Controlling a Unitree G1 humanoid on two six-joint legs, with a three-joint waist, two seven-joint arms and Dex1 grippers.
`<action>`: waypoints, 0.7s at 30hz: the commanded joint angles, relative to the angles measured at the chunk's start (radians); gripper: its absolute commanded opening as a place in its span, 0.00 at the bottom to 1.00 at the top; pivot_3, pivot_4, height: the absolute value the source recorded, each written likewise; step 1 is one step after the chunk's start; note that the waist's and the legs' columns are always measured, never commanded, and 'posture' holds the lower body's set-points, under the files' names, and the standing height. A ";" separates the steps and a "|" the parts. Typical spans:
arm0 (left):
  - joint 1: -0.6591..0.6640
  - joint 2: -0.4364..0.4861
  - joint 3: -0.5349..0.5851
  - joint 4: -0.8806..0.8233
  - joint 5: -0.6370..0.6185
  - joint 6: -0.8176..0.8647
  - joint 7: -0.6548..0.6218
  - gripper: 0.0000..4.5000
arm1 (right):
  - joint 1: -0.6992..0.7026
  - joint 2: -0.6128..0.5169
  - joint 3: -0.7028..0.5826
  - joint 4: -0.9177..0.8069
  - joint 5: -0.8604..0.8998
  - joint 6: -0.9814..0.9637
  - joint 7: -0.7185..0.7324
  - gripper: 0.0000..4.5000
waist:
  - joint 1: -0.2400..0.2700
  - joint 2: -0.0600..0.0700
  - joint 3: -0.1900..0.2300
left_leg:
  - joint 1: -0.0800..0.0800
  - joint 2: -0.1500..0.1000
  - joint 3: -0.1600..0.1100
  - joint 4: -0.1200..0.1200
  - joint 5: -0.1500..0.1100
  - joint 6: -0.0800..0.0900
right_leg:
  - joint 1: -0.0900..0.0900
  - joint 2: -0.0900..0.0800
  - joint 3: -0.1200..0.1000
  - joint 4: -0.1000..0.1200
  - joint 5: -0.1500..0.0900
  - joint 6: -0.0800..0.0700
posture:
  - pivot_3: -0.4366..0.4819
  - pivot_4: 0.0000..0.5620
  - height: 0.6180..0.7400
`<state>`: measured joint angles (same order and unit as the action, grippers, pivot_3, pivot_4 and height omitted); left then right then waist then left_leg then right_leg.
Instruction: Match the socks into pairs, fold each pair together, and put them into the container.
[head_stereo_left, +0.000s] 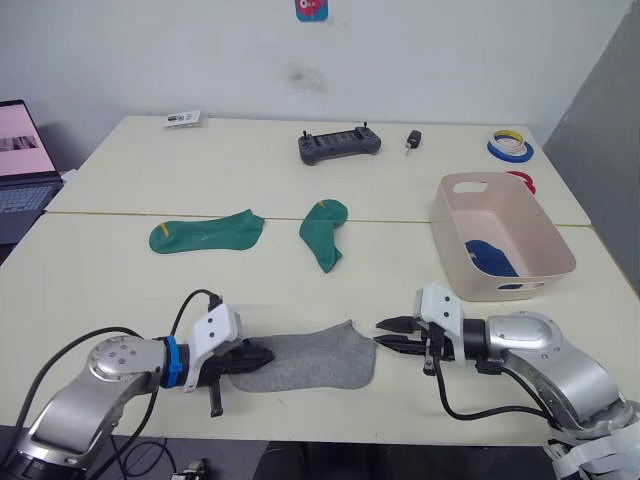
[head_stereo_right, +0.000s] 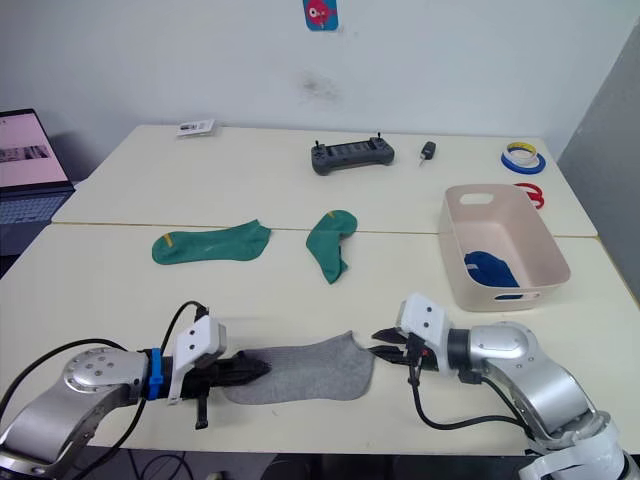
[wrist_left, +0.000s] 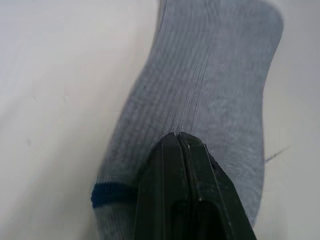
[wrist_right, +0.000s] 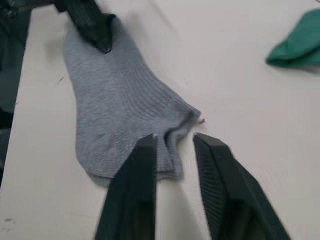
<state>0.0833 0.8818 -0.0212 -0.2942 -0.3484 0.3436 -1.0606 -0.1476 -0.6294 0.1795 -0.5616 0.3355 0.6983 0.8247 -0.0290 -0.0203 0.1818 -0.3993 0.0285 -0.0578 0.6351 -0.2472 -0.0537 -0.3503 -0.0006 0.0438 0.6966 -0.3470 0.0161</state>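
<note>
Cream tabletop (head_stereo_left: 120, 290) is carrying a grey sock (head_stereo_left: 305, 362) near its front edge — the left gripper (head_stereo_left: 258, 356) is pinching its toe end with fingers pressed together, while the right gripper (head_stereo_left: 392, 334) is hovering spread at the opposite end. Two green socks (head_stereo_left: 207, 234) are lying farther back, and a blue sock (head_stereo_left: 490, 256) is sitting inside the pink container (head_stereo_left: 545, 236).

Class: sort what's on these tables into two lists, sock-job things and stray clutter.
Job: grey socks; two green socks; blue socks in the pink tub.
Clutter: black controller; tape rolls; laptop; small card.
</note>
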 joint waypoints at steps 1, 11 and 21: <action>0.011 -0.012 -0.037 0.046 0.055 -0.047 0.003 0.00 | 0.029 0.043 -0.011 -0.054 0.012 0.054 -0.094 0.57 | 0.000 0.001 0.000 | 0.000 0.000 0.000 0.000 0.000 0.000 | 0.000 0.000 0.000 0.000 0.000 0.000 | 0.48 0.27 1.00; 0.009 -0.030 -0.042 0.046 0.059 -0.067 0.014 0.00 | 0.073 0.142 0.150 0.017 -0.080 0.049 -0.225 0.61 | 0.000 0.001 -0.001 | 0.001 -0.001 0.001 0.000 0.000 0.000 | 0.000 0.000 0.001 0.000 0.000 0.000 | 0.48 0.27 1.00; 0.023 -0.080 0.000 0.013 0.043 -0.090 0.058 0.00 | 0.067 0.139 0.114 0.036 -0.040 0.070 -0.206 0.01 | 0.000 0.001 -0.002 | 0.001 -0.001 0.001 0.000 0.000 0.000 | 0.001 0.000 0.001 0.000 0.000 0.000 | 0.48 0.27 1.00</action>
<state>0.0972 0.8116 -0.0285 -0.2698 -0.3137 0.2534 -1.0195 -0.0713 -0.4897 0.3261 -0.5259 0.2802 0.7567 0.6148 -0.0290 -0.0192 0.1794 -0.3985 0.0276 -0.0569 0.6351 -0.2472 -0.0537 -0.3496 -0.0011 0.0445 0.6966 -0.3470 0.0162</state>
